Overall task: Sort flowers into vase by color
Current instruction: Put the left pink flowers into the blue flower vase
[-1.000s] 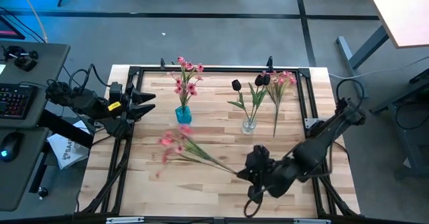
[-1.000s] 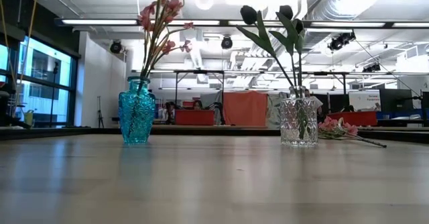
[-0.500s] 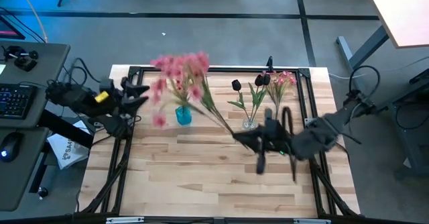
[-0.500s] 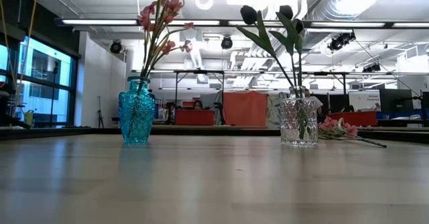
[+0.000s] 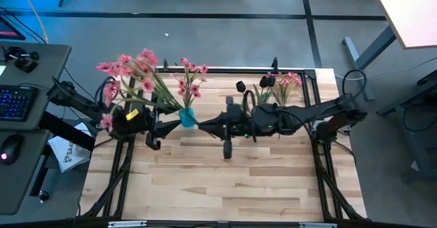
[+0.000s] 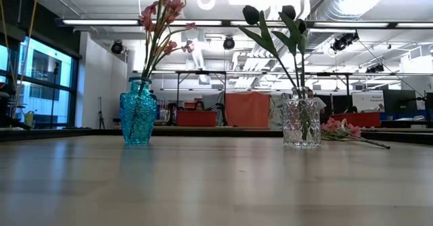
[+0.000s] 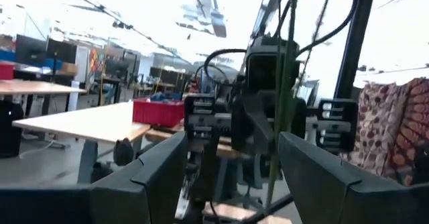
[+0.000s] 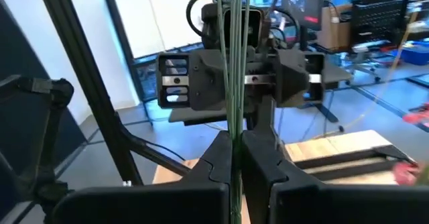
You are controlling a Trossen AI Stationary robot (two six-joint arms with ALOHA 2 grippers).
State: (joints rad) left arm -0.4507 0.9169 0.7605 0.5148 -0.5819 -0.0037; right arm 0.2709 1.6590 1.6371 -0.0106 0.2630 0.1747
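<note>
Right gripper (image 5: 203, 124) clamped on green stems of pink blossom spray (image 5: 130, 69), held high above the table. Left gripper (image 5: 162, 123) spread open, seemingly around those stems.

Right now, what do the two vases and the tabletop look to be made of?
Blue vase: translucent tinted glass or plastic, ribbed and glossy. Clear vase: cut-pattern glass or acrylic, sparkling facets. Tabletop: pale wood planks, visible seams, smooth satin finish.

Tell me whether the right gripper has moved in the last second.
Yes. The right gripper, shut on the pink spray, moved from the table's near right edge toward the blue vase.
</note>
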